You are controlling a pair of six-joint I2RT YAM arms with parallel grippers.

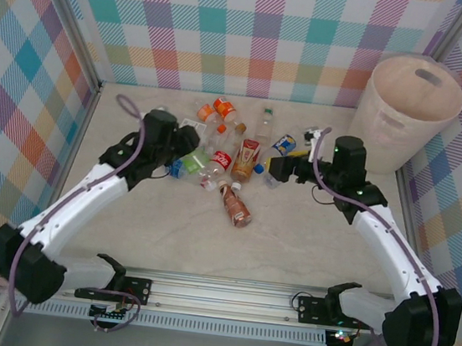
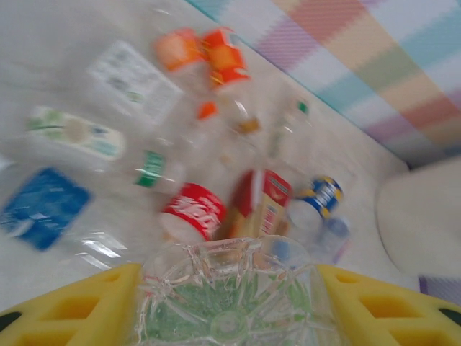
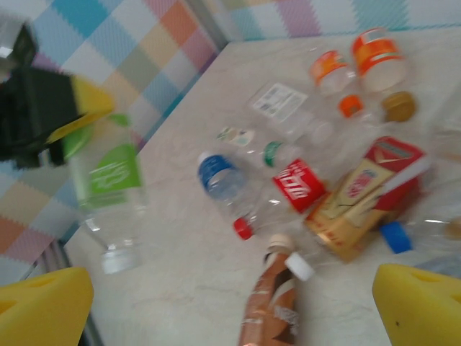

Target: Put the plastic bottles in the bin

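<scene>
My left gripper is shut on the base end of a clear bottle with a green label. The right wrist view has that bottle hanging upside down above the table at the left. Several plastic bottles lie in a heap mid-table: a red-labelled one, a yellow-and-red one, a blue-labelled one, orange-labelled ones and a brown one. My right gripper stands open at the heap's right side, above and apart from the brown bottle. The cream bin stands at the back right.
Checked walls close the table on three sides, and the bin sits in the back right corner. An aluminium rail runs along the near edge. Bare tabletop lies between the heap and the rail.
</scene>
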